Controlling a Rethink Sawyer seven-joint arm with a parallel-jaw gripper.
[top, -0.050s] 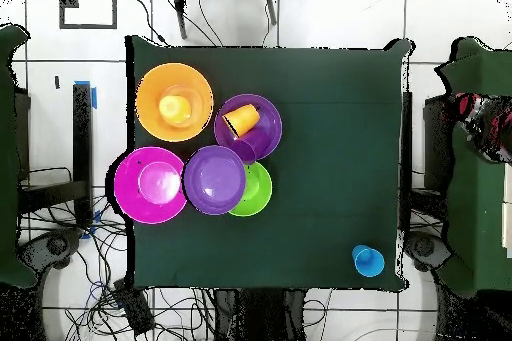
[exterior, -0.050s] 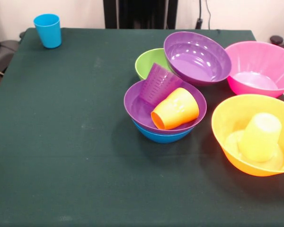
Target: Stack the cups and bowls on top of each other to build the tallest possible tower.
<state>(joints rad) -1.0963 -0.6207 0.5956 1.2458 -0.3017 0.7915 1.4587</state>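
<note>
The tower holds an orange cup lying on its side, mouth toward the camera; the claw is nowhere visible, its state unknowable.

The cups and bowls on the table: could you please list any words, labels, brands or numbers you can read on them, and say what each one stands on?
No readable text in either view.
The purple cup shows faint raised ridges like measuring lines, but any figures beside them are too blurred to read.
The blue cup, orange cup, yellow cup and the bowls, such as the pink bowl, appear plain.
</note>
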